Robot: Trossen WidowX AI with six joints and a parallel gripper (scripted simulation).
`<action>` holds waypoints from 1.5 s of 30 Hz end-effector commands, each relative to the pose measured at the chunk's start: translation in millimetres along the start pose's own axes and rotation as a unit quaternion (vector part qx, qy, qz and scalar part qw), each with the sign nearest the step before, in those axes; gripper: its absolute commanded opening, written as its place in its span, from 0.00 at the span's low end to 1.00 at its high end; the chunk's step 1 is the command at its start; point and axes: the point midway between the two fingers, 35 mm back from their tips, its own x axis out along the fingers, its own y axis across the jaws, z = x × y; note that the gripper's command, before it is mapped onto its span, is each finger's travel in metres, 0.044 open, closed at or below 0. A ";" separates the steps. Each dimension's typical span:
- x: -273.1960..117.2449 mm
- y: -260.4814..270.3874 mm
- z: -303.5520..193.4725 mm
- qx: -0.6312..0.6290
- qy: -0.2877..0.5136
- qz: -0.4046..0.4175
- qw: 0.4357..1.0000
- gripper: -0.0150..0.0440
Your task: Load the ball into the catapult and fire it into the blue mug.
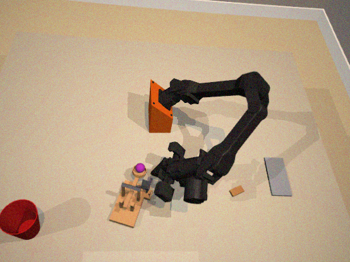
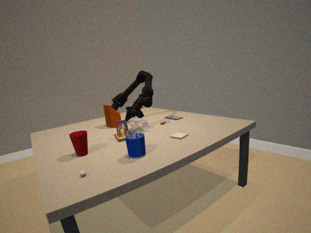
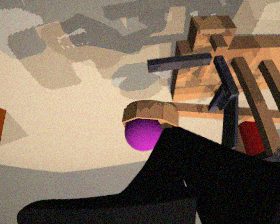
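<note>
So our fingers (image 1: 153, 172) (image 2: 126, 119) are clenched on nothing, tips angled down beside the cup end of the catapult (image 1: 121, 220) (image 2: 120, 138) (image 3: 178, 92). The purple ball (image 1: 139, 167) (image 2: 119, 123) (image 3: 143, 135) is already sitting in the catapult's cup (image 1: 139, 173) (image 3: 150, 109), so we'd call loading done. What matters now is the side we're on: from above, the ball is just left of the tips, and in the wrist view it's right by their upper left edge. Can't tell if they touch.

The catapult's long axis runs from the cup down and a bit left in the top view, away from the arm's orange base (image 1: 160, 124) (image 2: 111, 118). We'd guess the next move is a nudge on the frame to finish aiming, or a reach for the release; no idea which. Either way, a sloppy sideways swipe could knock the ball out.

Annoying bit: the blue mug (image 2: 136, 146) isn't in the top view at all, so we can't really judge the aim from there. The exterior view has it, but its rim crowds the catapult's foot. The fingers also black out the lower part of the wrist shot, and the release is hard to make out.
</note>
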 end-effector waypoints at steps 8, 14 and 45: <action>13.3 2.7 13.4 0.002 -0.002 0.002 1.000 0.25; 20.0 4.0 20.4 0.002 -0.002 0.003 1.000 0.25; -79.4 5.3 4.9 -0.001 0.000 -0.001 1.000 0.25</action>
